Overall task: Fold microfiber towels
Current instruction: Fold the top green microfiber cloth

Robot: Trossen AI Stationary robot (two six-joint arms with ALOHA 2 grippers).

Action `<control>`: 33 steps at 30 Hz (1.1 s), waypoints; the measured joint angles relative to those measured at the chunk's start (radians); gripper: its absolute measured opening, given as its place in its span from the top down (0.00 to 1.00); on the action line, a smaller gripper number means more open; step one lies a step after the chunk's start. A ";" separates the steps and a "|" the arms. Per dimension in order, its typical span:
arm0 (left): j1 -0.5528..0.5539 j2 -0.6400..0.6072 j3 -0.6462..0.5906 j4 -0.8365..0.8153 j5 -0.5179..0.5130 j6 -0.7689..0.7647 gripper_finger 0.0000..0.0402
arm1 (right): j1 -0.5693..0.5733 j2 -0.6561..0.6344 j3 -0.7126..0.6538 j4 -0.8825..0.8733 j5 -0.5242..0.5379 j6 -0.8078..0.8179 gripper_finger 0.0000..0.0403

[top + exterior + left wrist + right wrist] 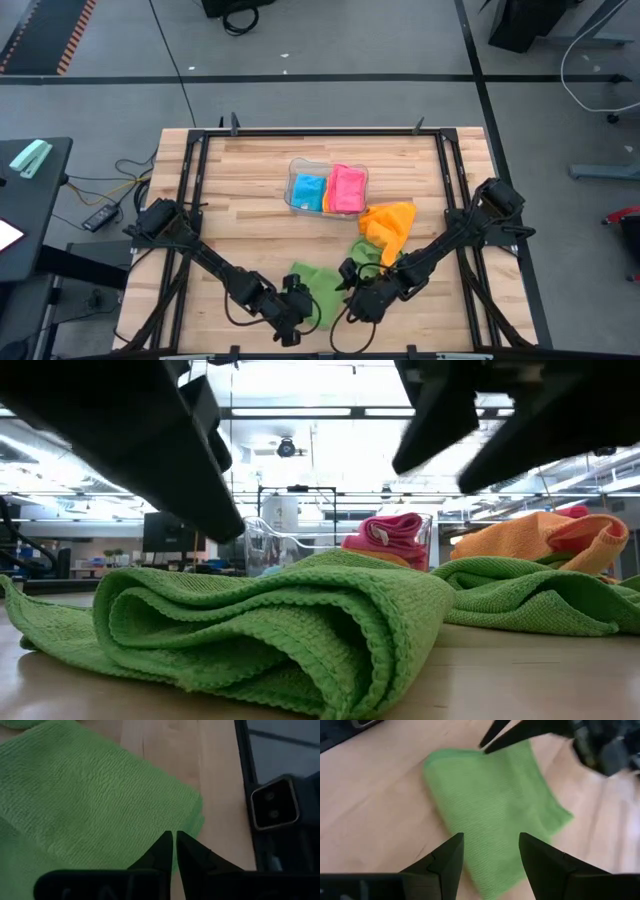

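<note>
Both arms reach in from the counter's side edges toward its near middle, ending close together. The left arm runs from about 9 o'clock down to roughly 6 o'clock, where the left end effector (297, 303) sits low with its 2 fingers (165, 851) pressed almost together, nothing between them. The right arm slants in from 3 o'clock; the right end effector (360, 297) hovers just beside it, fingers (451, 854) spread apart.

A folded towel (318, 290) was laid at the table's (250, 200) front edge, between both grippers. Behind it, a tray (297, 190) was placed, with three towels inside.
</note>
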State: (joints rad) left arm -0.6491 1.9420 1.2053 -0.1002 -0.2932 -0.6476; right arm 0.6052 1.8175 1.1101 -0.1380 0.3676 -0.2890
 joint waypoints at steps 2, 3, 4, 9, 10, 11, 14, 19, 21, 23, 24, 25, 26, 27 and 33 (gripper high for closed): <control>0.003 0.000 0.000 0.013 0.000 -0.018 0.91 | 0.000 0.002 -0.011 -0.001 -0.029 0.002 0.50; 0.005 0.000 0.000 0.013 0.000 -0.012 0.91 | 0.000 0.002 -0.018 0.007 -0.036 0.002 0.50; 0.010 0.000 0.000 0.012 0.000 0.003 0.91 | -0.001 0.002 -0.025 0.026 -0.040 0.002 0.50; 0.053 0.001 0.000 -0.022 0.000 0.029 0.94 | 0.007 0.006 -0.058 0.133 -0.044 -0.008 0.50; 0.060 0.001 0.000 -0.062 0.001 0.025 0.94 | 0.008 0.014 -0.059 0.148 -0.044 -0.007 0.50; 0.066 0.001 0.000 -0.101 0.001 0.012 0.95 | 0.012 0.020 -0.059 0.152 -0.045 -0.006 0.50; 0.072 0.001 0.000 -0.173 0.001 0.006 0.97 | 0.022 0.067 -0.049 0.172 -0.033 -0.010 0.48; 0.066 0.002 -0.002 -0.197 0.008 0.038 0.96 | 0.041 0.158 0.001 0.168 -0.003 -0.088 0.44; 0.062 0.002 -0.002 -0.202 0.038 0.038 0.95 | 0.042 0.177 0.024 0.169 0.005 -0.115 0.43; 0.057 0.002 -0.002 -0.206 0.056 0.034 0.94 | 0.041 0.185 0.031 0.163 0.060 -0.154 0.43; 0.053 0.002 -0.002 -0.206 0.059 0.031 0.94 | 0.040 0.185 0.031 0.161 0.075 -0.177 0.42; 0.048 0.002 -0.002 -0.206 0.060 0.031 0.94 | 0.038 0.185 0.031 0.163 0.077 -0.204 0.42; 0.043 0.002 -0.002 -0.205 0.062 0.031 0.94 | 0.034 0.185 0.031 0.164 0.077 -0.227 0.42; 0.039 0.002 -0.002 -0.204 0.062 0.031 0.94 | 0.031 0.185 0.030 0.162 0.073 -0.246 0.42; 0.026 0.002 -0.002 -0.199 0.063 0.007 0.96 | 0.030 0.185 0.028 0.151 0.027 -0.353 0.43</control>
State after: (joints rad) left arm -0.6230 1.9442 1.2037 -0.2992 -0.2298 -0.6402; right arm 0.6351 2.0029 1.1385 0.0127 0.3943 -0.6422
